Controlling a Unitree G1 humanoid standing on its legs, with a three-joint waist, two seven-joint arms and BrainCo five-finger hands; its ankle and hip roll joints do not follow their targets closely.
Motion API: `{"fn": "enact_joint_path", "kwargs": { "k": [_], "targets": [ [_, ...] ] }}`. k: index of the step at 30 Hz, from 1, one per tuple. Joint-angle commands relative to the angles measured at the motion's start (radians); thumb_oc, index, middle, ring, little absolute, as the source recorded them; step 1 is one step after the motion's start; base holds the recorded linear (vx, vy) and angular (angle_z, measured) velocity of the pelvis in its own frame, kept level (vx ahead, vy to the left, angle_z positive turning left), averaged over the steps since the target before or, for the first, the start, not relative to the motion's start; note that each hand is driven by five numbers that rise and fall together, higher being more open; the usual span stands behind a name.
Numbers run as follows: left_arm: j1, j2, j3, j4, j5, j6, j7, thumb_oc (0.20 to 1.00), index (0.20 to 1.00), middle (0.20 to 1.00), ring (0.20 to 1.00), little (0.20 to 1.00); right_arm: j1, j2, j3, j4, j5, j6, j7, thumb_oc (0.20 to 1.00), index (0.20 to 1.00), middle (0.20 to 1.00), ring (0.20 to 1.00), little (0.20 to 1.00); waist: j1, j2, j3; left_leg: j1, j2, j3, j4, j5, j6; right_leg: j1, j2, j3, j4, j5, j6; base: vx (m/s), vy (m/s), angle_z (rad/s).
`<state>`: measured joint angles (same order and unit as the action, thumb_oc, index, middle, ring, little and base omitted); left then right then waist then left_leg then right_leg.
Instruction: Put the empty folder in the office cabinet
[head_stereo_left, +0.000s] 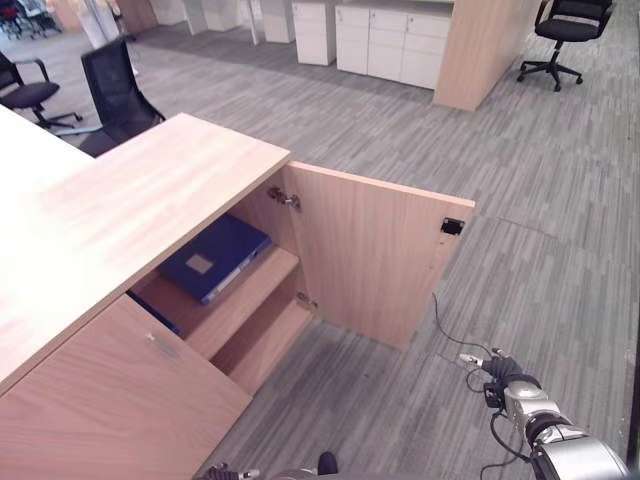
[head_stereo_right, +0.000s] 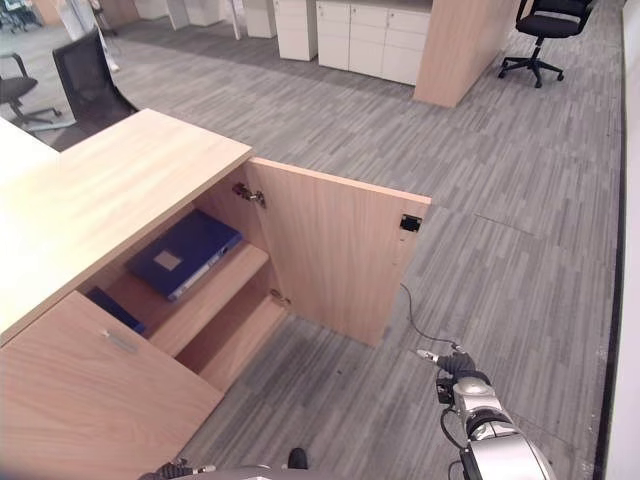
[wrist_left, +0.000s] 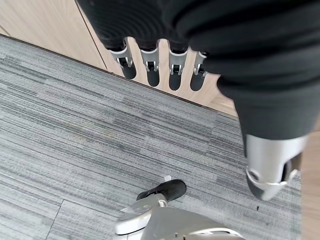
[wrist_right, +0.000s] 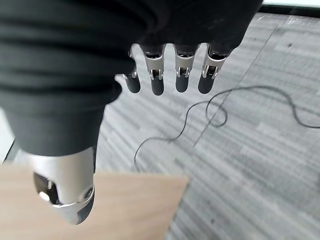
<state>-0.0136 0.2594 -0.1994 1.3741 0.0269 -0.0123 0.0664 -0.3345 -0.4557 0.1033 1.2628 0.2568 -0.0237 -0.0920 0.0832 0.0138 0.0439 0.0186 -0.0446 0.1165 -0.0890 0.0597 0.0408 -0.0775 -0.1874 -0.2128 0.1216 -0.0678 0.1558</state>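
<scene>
The blue folder (head_stereo_left: 214, 257) lies flat on the upper shelf (head_stereo_left: 243, 300) of the open office cabinet (head_stereo_left: 375, 255). Both the left robot hand (wrist_left: 159, 70) and the right robot hand (wrist_right: 170, 72) hang well apart from it, fingers straight and holding nothing.

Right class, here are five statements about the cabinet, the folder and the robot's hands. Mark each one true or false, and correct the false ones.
1. The cabinet door on the right stands open. True.
2. The blue folder lies flat on the upper shelf inside the cabinet. True.
3. The right hand is curled round the folder. False: its fingers are straight and it holds nothing, hanging above the carpet.
4. The left hand holds nothing. True.
5. The folder lies on the cabinet top. False: it is inside, under that top.
</scene>
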Motion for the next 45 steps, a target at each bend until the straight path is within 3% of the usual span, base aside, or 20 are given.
{"fn": "enact_joint_path", "kwargs": {
  "k": [1,5,15,22,29,40,45],
  "targets": [
    [0.027,-0.002,0.012,0.059,0.021,-0.010,-0.010,1.000,1.000,1.000,1.000,1.000,-0.066,-0.080,-0.021,0.040,0.052,-0.033,-0.030,1.000,1.000,1.000,1.000,1.000,0.025,-0.030,-0.005,-0.013,-0.025,-0.034,0.010,-0.077,-0.024,0.058,0.066,-0.026,-0.172,0.079,-0.014,0.20,-0.103,0.31],
    [0.052,0.007,0.028,0.055,0.033,-0.016,-0.015,1.000,1.000,1.000,1.000,1.000,-0.095,-0.121,-0.002,0.027,0.047,-0.044,-0.035,1.000,1.000,1.000,1.000,1.000,0.025,-0.040,-0.031,0.011,0.008,-0.049,0.002,-0.085,-0.046,0.103,0.098,-0.053,-0.209,0.057,-0.031,0.15,-0.089,0.12],
    [0.065,0.024,0.016,0.046,0.037,-0.010,-0.022,1.000,1.000,1.000,1.000,1.000,-0.226,-0.239,0.036,0.048,0.050,-0.056,-0.036,1.000,1.000,1.000,1.000,1.000,0.044,-0.064,-0.046,0.026,0.042,-0.073,0.002,-0.091,-0.075,0.135,0.114,-0.081,-0.209,0.019,-0.043,0.10,-0.076,0.13],
    [0.058,0.040,0.028,0.075,0.040,0.000,-0.028,1.000,1.000,1.000,1.000,1.000,-0.313,-0.254,0.124,0.012,0.028,-0.063,-0.021,1.000,1.000,1.000,1.000,1.000,0.050,-0.075,-0.047,0.029,0.056,-0.083,0.002,-0.090,-0.088,0.145,0.120,-0.092,-0.209,0.008,-0.049,0.05,-0.064,0.07],
    [0.038,0.045,-0.001,0.085,0.046,0.006,-0.036,1.000,1.000,1.000,1.000,1.000,-0.432,-0.194,0.266,-0.018,-0.001,-0.059,0.031,1.000,1.000,1.000,1.000,1.000,0.067,-0.085,-0.050,0.026,0.066,-0.095,0.002,-0.082,-0.102,0.149,0.128,-0.107,-0.209,-0.004,-0.058,0.04,-0.069,0.07],
    [0.029,0.053,-0.038,0.073,0.066,0.004,-0.040,1.000,1.000,1.000,1.000,1.000,-0.537,-0.107,0.356,0.004,-0.037,-0.055,0.042,1.000,1.000,1.000,1.000,1.000,0.109,-0.092,-0.047,0.013,0.071,-0.126,0.002,-0.074,-0.109,0.150,0.132,-0.136,-0.209,-0.016,-0.066,0.02,-0.038,0.10],
    [0.023,0.063,-0.090,0.043,0.086,-0.004,-0.050,1.000,1.000,1.000,1.000,1.000,-0.586,-0.072,0.397,0.006,-0.033,-0.059,0.065,1.000,1.000,1.000,1.000,1.000,0.155,-0.082,-0.029,-0.015,0.068,-0.157,0.002,-0.060,-0.117,0.137,0.131,-0.171,-0.209,-0.019,-0.067,-0.01,-0.029,0.17]
  ]
}}
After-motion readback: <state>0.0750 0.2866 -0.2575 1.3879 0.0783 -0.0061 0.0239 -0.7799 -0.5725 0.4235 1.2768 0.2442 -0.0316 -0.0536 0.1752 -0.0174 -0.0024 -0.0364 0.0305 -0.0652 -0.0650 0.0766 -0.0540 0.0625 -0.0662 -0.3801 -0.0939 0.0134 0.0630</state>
